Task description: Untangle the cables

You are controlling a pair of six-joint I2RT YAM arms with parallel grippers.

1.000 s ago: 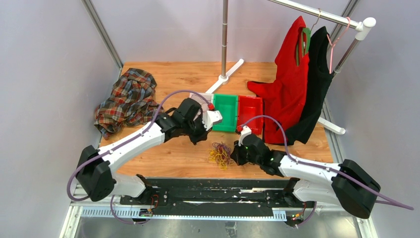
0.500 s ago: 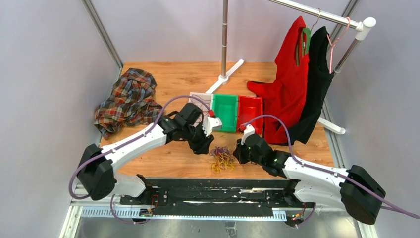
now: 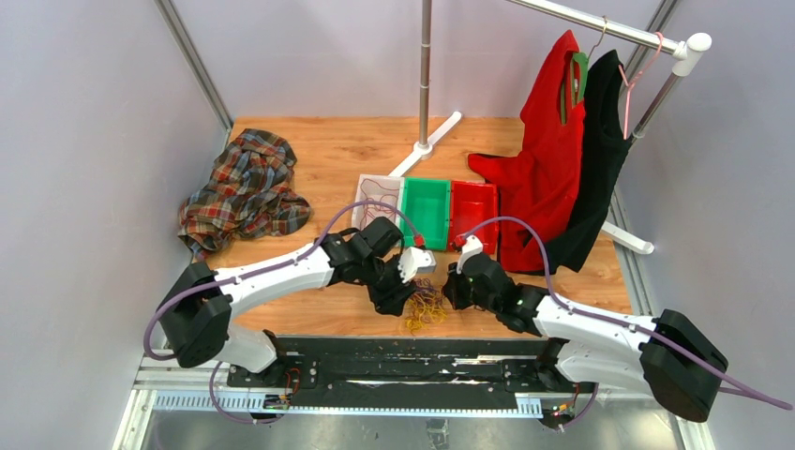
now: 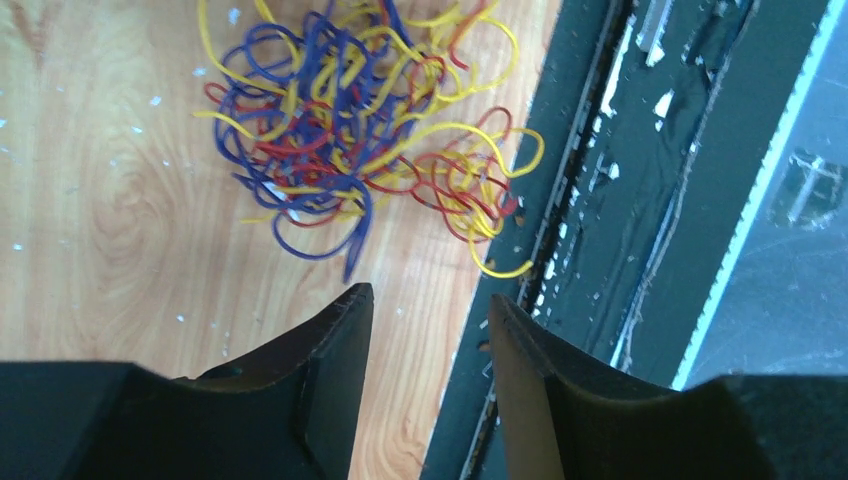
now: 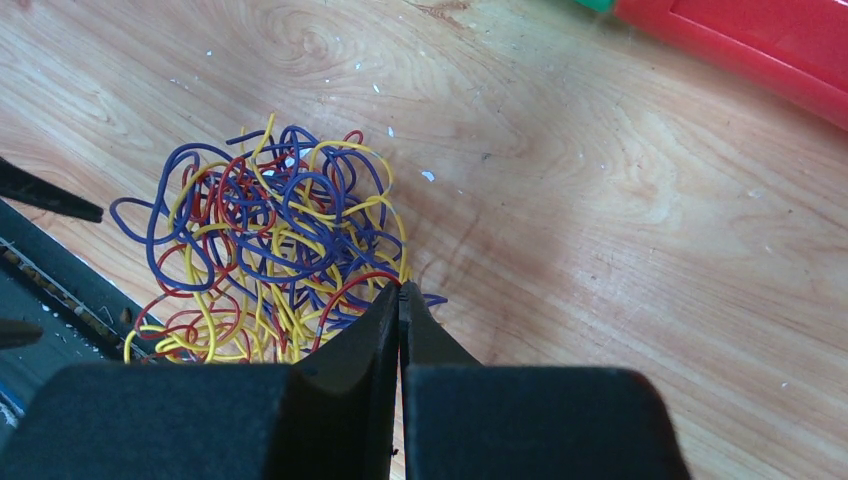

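Wooden table (image 3: pixel 328 150) bears cables (image 3: pixel 427 306), plaid shirt (image 3: pixel 242 187), green tray (image 3: pixel 427 214), red tray (image 3: pixel 474 214).

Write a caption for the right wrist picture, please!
Right gripper shut at the edge of the tangled cables on the wooden table.

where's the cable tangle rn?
Top view: cable tangle sits centre, at the near edge of the table, between the left gripper and right gripper, just ahead of the black base rail.
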